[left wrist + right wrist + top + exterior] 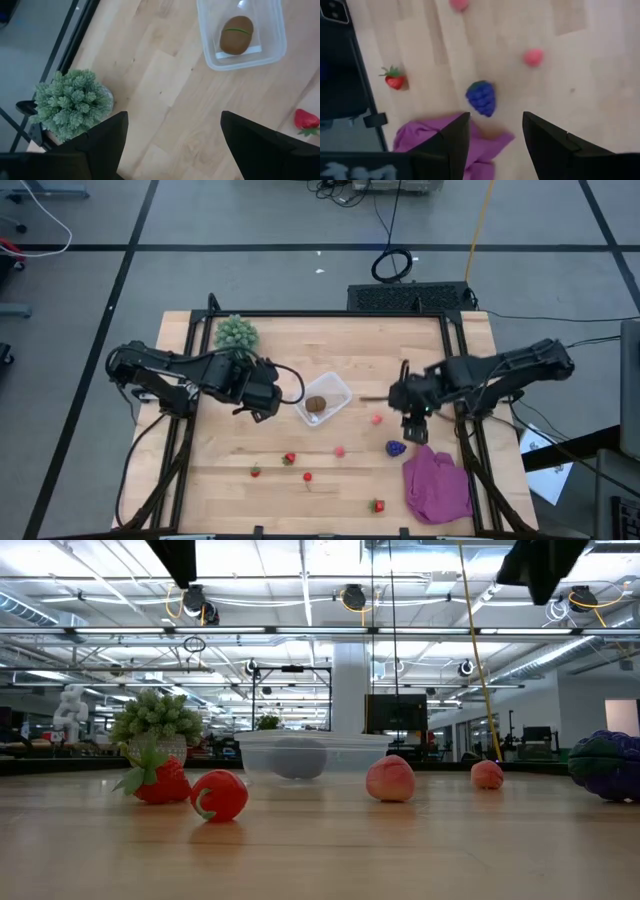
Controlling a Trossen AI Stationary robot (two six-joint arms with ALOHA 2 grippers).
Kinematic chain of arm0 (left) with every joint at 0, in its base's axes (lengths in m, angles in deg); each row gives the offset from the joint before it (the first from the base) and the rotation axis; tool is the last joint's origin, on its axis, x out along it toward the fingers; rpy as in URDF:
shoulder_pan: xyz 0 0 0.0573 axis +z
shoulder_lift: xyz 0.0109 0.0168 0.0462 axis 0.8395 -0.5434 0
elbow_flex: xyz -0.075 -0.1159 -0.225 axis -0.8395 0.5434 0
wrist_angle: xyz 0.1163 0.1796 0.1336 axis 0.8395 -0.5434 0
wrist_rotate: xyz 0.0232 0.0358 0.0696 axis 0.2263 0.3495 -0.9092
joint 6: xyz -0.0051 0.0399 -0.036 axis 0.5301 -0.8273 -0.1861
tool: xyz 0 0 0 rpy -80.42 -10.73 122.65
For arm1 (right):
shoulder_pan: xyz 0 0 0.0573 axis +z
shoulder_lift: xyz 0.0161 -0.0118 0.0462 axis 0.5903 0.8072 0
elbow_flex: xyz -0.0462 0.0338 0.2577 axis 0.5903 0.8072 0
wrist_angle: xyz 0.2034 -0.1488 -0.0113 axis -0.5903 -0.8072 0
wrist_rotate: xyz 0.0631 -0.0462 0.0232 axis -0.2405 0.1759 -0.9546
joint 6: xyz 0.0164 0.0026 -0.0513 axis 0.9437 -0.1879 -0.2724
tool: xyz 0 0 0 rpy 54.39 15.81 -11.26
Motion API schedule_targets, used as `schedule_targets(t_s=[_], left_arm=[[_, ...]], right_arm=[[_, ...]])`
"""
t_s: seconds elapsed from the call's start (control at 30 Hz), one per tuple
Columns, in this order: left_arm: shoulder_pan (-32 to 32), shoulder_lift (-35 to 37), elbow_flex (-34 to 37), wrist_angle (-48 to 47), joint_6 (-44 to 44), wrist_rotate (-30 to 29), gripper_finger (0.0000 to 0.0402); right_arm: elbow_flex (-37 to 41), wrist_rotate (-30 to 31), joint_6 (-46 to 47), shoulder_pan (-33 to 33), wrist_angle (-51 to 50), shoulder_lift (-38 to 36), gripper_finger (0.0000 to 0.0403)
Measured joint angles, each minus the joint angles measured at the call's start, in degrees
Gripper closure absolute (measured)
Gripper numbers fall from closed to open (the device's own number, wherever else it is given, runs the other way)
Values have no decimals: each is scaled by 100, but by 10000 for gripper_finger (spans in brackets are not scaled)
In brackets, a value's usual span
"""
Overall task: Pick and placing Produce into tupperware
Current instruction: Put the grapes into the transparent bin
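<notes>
One kiwi in tupperware

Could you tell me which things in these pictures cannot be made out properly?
- Purple grape cluster: low view, cut off by the right edge.
- Kiwi: low view, blurred behind the clear tub wall.
- Purple cloth: right wrist view, partly hidden by the right gripper fingers.
- Small red fruits: high view, too small to identify.

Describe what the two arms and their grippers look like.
Both arms are dark, nearly black, jointed, with black cables looping alongside them. The left gripper and right gripper each end in two broad, flat, matte black fingers that taper toward the tips. Pale markings show on the right gripper.
</notes>
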Motion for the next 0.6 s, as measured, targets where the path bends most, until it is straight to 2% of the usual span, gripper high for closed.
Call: schedule_targets(t_s=[0.17,0.33,0.6], left_arm=[[-2,0,1,1,55,35,78],[-24,0,2,0,213,46,78],[-24,0,2,1,461,87,78]], right_arm=[[112,142,476,671,224,274,229],[712,143,618,1114,558,324,229],[1941,134,-137,1151,1644,291,229]])
